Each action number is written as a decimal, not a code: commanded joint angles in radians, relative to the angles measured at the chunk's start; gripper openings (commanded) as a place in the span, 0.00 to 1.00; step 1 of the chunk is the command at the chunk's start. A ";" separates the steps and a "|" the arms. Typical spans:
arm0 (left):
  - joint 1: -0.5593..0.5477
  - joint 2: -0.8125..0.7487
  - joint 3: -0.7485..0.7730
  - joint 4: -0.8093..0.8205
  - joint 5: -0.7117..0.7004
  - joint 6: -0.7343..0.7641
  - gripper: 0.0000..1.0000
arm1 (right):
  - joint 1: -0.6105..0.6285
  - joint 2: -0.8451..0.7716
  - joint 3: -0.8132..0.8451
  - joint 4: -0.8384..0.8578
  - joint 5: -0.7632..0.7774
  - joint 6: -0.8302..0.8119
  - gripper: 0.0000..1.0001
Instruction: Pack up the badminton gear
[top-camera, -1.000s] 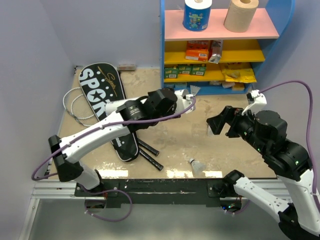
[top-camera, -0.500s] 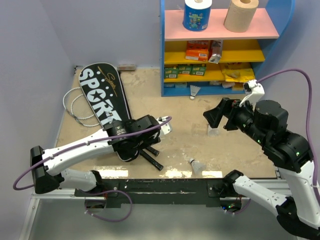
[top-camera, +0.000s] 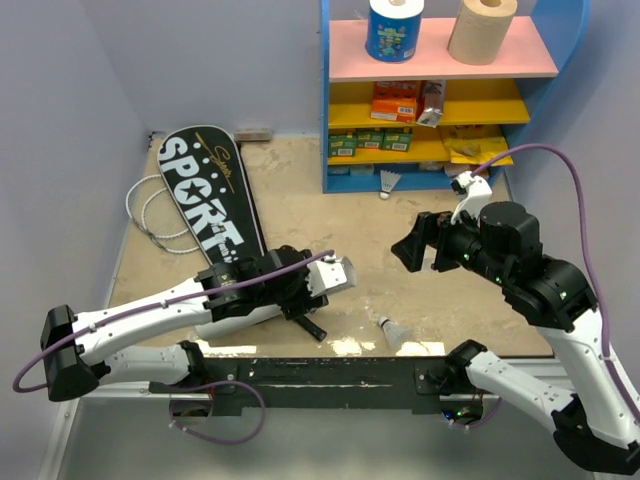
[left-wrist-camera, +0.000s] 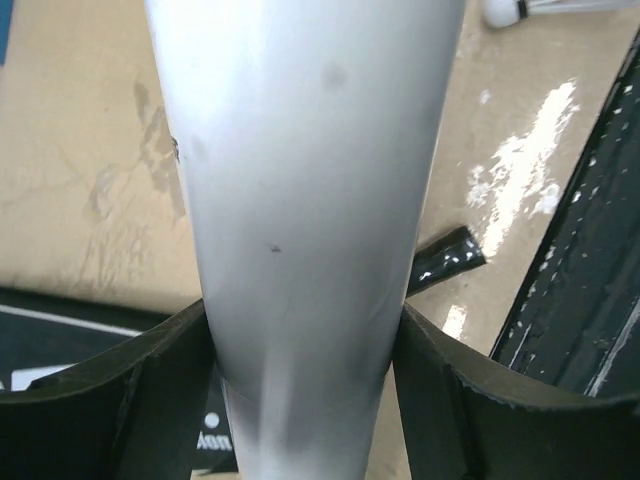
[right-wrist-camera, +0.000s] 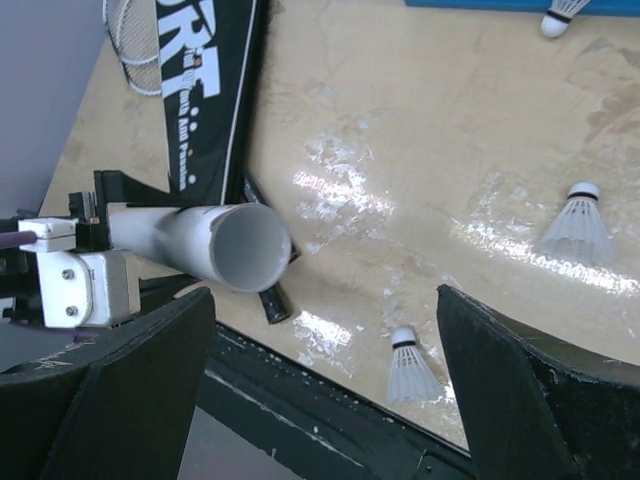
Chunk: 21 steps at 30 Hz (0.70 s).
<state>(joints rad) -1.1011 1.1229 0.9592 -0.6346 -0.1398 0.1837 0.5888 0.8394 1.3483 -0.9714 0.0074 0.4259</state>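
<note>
My left gripper (top-camera: 300, 285) is shut on the long white tube (top-camera: 335, 273), held low over the near table with its open end (right-wrist-camera: 245, 245) facing right; the tube (left-wrist-camera: 310, 200) fills the gap between the black fingers (left-wrist-camera: 150, 390). My right gripper (top-camera: 425, 250) hovers open and holds nothing (right-wrist-camera: 322, 300). Three shuttlecocks lie on the table: one near the front edge (top-camera: 390, 331) (right-wrist-camera: 410, 368), one at mid-right (right-wrist-camera: 578, 225), one by the shelf (top-camera: 390, 182). The black "SPORT" cover (top-camera: 205, 210) lies at the left over white-strung rackets (top-camera: 148, 212), whose black handles (top-camera: 308, 326) stick out beneath the tube.
A blue shelf unit (top-camera: 325, 120) stands at the back, with paper rolls (top-camera: 482, 30) on top and yellow and orange packets (top-camera: 395, 100) below. Purple walls close in the left and back. A black rail (top-camera: 330, 372) runs along the near edge.
My left arm has pulled back from the table's middle toward the near edge, carrying the tube lower and nearer. My right gripper has shifted slightly left, still open.
</note>
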 joint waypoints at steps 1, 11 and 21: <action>-0.002 -0.032 -0.042 0.217 0.135 0.022 0.00 | 0.000 -0.014 -0.035 0.068 -0.124 -0.038 0.93; -0.002 -0.143 -0.163 0.476 0.327 0.008 0.00 | 0.000 -0.060 -0.208 0.192 -0.360 0.013 0.75; -0.002 -0.181 -0.208 0.506 0.352 0.023 0.00 | 0.000 -0.063 -0.307 0.339 -0.537 0.094 0.65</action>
<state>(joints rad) -1.1011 0.9546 0.7799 -0.2184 0.1787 0.2005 0.5888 0.7895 1.0531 -0.7330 -0.4366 0.4828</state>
